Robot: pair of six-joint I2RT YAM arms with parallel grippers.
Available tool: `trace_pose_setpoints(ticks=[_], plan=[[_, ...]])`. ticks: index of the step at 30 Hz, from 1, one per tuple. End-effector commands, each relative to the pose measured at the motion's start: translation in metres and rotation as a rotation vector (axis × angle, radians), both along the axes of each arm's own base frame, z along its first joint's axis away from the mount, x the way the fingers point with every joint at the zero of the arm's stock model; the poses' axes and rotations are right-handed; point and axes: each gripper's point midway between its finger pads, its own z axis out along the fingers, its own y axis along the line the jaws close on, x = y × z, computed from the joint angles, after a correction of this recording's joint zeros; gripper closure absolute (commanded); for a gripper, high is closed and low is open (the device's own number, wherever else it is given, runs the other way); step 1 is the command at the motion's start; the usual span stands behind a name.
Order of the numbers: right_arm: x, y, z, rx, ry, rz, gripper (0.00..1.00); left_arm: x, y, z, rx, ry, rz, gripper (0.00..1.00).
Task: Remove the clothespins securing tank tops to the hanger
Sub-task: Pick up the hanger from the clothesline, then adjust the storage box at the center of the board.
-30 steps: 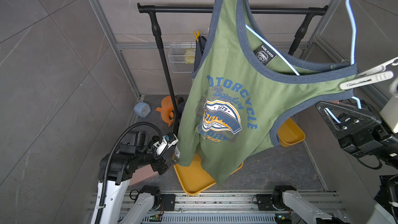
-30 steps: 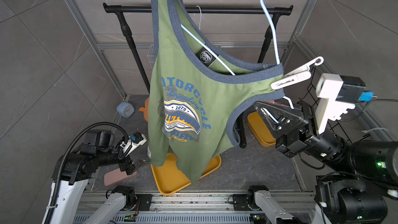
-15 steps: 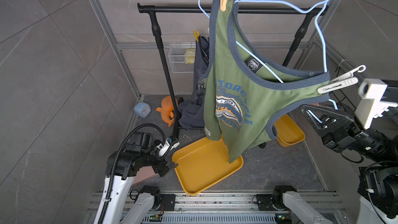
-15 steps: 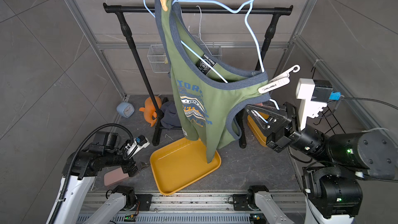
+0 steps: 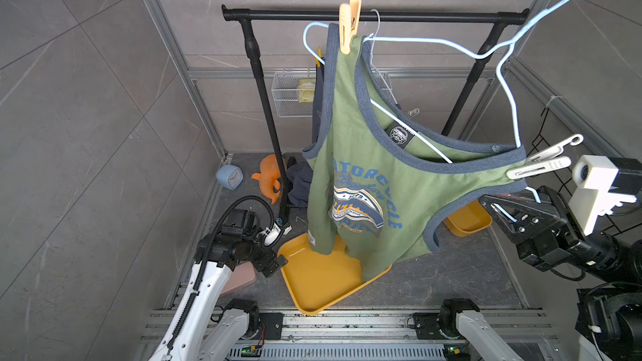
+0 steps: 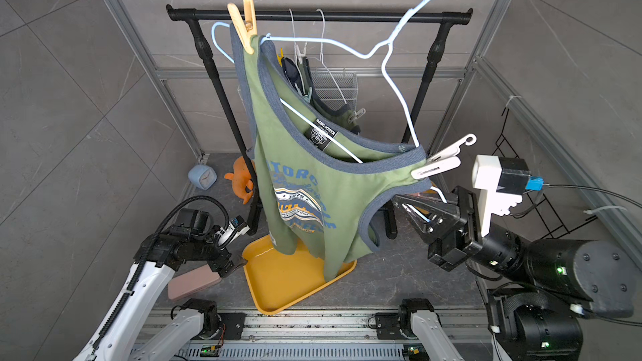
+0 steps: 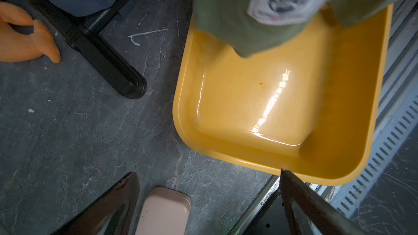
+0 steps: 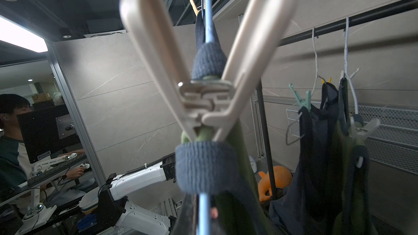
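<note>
Big yellow tray (image 5: 312, 293) has the green tank top (image 5: 364, 175) hem dangling over it, left gripper (image 7: 208, 172) spread wide holding nothing at its corner, right gripper (image 5: 493, 204) clamped on the blue hanger (image 5: 507, 74).

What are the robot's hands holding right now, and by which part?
Right hand: the light blue wire hanger, pinched at its shoulder end just past the white clothespin. Left hand: open, empty.

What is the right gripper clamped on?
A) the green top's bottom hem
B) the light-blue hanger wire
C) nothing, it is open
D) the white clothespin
B: the right gripper is shut on the light-blue hanger wire, which runs between its fingers. The white clothespin sits above it, clipped on the green top.
</note>
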Motion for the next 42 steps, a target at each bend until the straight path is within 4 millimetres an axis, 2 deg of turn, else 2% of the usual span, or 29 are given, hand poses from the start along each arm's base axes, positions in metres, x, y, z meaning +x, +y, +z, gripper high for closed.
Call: trace_pose_setpoints(ticks=[1, 7, 11, 17, 20, 27, 33, 38, 40, 42], plan=[[-0.004, -0.002, 0.007, -0.003, -0.083, -0.022, 1.00, 0.024, 0.003, -0.006, 0.014, -0.050, 0.071, 0.00], [-0.001, -0.002, 0.001, -0.004, -0.083, -0.031, 1.00, 0.034, 0.000, -0.024, 0.029, -0.047, 0.073, 0.01], [-0.002, -0.003, -0.001, -0.007, -0.088, -0.041, 1.00, 0.041, 0.003, -0.044, 0.096, -0.048, 0.058, 0.02], [-0.007, -0.004, -0.003, -0.018, -0.106, -0.057, 1.00, 0.061, 0.014, -0.072, 0.225, -0.058, 0.090, 0.10], [-0.008, -0.004, -0.005, -0.023, -0.107, -0.059, 1.00, 0.068, 0.017, -0.080, 0.254, -0.060, 0.102, 0.14], [0.000, -0.004, -0.010, -0.033, -0.097, -0.067, 1.00, 0.083, 0.017, -0.082, 0.270, -0.100, 0.118, 0.23], [0.005, -0.004, -0.015, -0.038, -0.086, -0.072, 1.00, 0.102, 0.021, -0.087, 0.312, -0.137, 0.154, 0.34], [0.005, -0.004, -0.015, -0.044, -0.085, -0.069, 1.00, 0.114, 0.019, -0.082, 0.313, -0.183, 0.169, 0.35], [0.004, -0.004, -0.015, -0.047, -0.085, -0.068, 1.00, 0.123, 0.019, -0.074, 0.314, -0.231, 0.187, 0.34], [0.004, -0.003, -0.015, -0.048, -0.085, -0.064, 1.00, 0.128, 0.019, -0.067, 0.311, -0.261, 0.194, 0.30]])
